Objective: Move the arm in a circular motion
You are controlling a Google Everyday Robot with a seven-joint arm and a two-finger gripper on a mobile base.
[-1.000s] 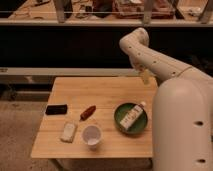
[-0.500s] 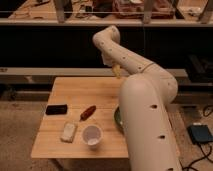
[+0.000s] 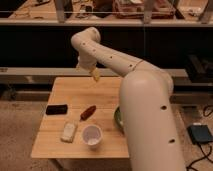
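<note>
The cream-white arm (image 3: 142, 95) rises thick from the lower right, runs up and left over the wooden table (image 3: 70, 90), and bends at a rounded joint (image 3: 85, 40) near the top centre. Small dark dots run along it. From that joint it drops to the pale gripper (image 3: 94, 75), which hangs above the far middle of the table. The gripper is apart from every object on the table.
On the table lie a black rectangular object (image 3: 56, 109), a red-brown oblong item (image 3: 88, 112), a pale wrapped block (image 3: 69, 132) and a white cup (image 3: 92, 135). A green bowl (image 3: 118, 118) is mostly hidden behind the arm. Dark shelving stands behind. A blue box (image 3: 200, 133) sits on the floor at right.
The arm has swung steadily leftward across the view; its upper joint and gripper moved from the right side to left of centre, and the lower arm now covers the green bowl.
</note>
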